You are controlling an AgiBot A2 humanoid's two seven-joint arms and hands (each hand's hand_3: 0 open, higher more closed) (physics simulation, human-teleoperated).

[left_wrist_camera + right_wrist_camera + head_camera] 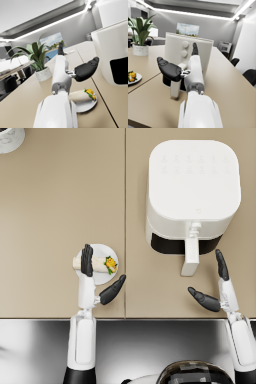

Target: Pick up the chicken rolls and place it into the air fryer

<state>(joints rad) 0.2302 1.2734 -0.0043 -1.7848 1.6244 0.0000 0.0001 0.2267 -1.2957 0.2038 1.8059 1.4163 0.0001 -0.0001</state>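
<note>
— Two hands are showing in front of us. Where are we keeping the left hand point(95, 278) just now?

— We are holding it over the small round white plate point(114, 255) on the tan tabletop point(55, 208). Its dark fingers point(87, 259) are lying straight and together across the pale wrapped chicken roll point(97, 264), while the thumb is sticking out well to the side, so we are gripping nothing. From the left wrist view the roll point(80, 95) is lying flat on the plate point(86, 106) below the forearm, its green and yellow filling at the end nearer the fryer; whether the fingers are touching it we cannot tell.

— And the right hand point(215, 285)?

— We are hovering it, spread and empty, just beside the white handle point(190, 255) of the white rounded-square air fryer point(192, 183). The fingers point(221, 264) are pointing toward the fryer, the thumb is splayed wide, and neither is touching the handle. In the right wrist view the hand point(181, 66) is standing before the fryer point(188, 53).

— Is the roll sitting in the fryer?

— No, it is lying on the plate, well apart from the fryer, whose drawer is looking dark behind the handle. A potted green plant in a marbled white pot point(42, 72) is standing further along the table.
</note>
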